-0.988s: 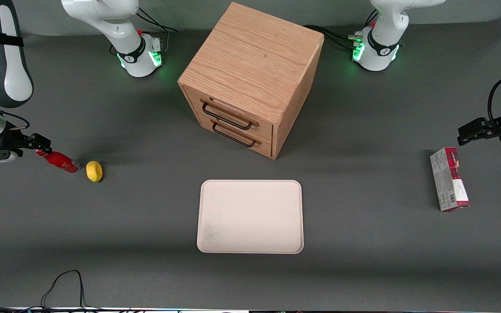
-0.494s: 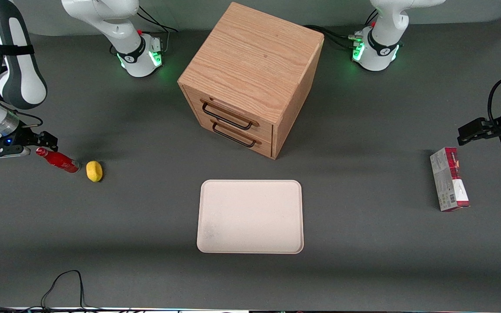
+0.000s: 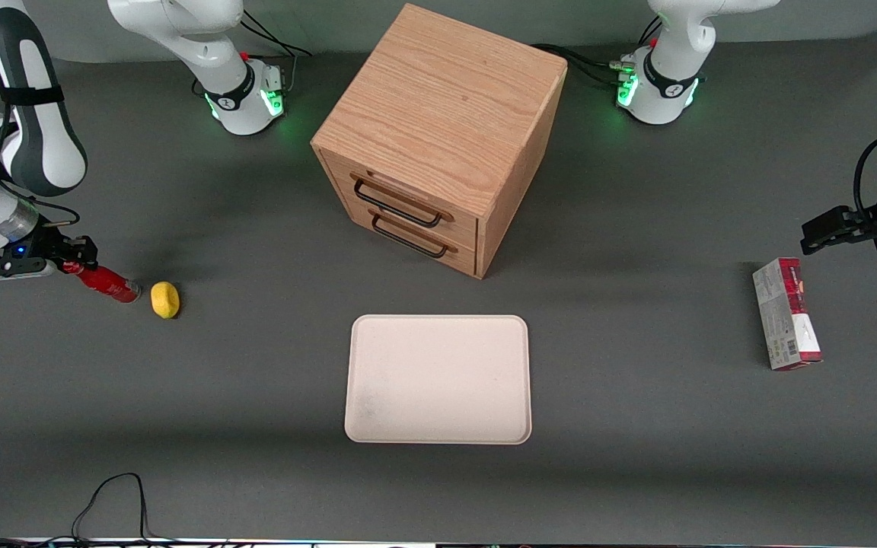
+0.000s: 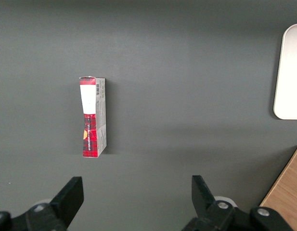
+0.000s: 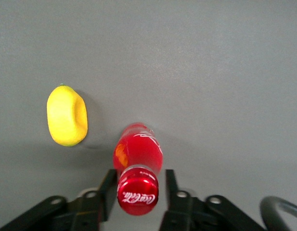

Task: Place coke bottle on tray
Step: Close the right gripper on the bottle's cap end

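Observation:
The coke bottle (image 3: pixel 109 284) stands upright on the grey table toward the working arm's end, red with a silvery base. In the right wrist view the bottle (image 5: pixel 138 153) points its red cap (image 5: pixel 137 191) at the camera. My gripper (image 3: pixel 78 256) is down at the cap end of the bottle. It stands open (image 5: pixel 140 182) with one finger on each side of the cap; one finger is close against it, and a small gap shows at the other. The cream tray (image 3: pixel 438 380) lies flat mid-table, nearer the front camera than the cabinet, with nothing on it.
A yellow lemon (image 3: pixel 165 299) lies just beside the bottle's base, toward the tray (image 5: pixel 67 115). A wooden two-drawer cabinet (image 3: pixel 438 114) stands mid-table. A red-and-white carton (image 3: pixel 786 312) lies toward the parked arm's end. A black cable (image 3: pixel 111 495) loops at the table's near edge.
My gripper has swung in and come down over the bottle's cap, which now sits between the fingers. The bottle and lemon have not moved.

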Robot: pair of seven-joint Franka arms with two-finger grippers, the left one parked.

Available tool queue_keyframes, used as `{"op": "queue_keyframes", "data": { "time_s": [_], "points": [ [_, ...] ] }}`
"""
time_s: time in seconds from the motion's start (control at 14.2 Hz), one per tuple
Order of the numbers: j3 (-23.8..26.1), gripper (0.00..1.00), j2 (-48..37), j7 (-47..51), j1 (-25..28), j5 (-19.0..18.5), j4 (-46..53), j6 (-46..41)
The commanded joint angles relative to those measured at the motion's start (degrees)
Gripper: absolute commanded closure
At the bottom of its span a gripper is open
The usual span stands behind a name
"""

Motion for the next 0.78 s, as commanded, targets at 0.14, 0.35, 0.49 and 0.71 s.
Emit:
{"op": "queue_keyframes", "data": {
  "time_s": [0.14, 0.35, 0.49, 0.71],
  "points": [
    [0.66, 1.00, -0.23, -0.95, -0.49, 4.09, 1.94, -0.41],
    [2.68, 1.00, -0.23, 0.01, -0.49, 7.34, 11.40, -13.37],
    [3.99, 1.00, -0.23, 3.61, -0.49, 7.44, 17.74, -20.52],
    [7.77, 1.00, 0.65, 9.93, -0.49, 7.09, 25.91, -27.55]
  ]
}}
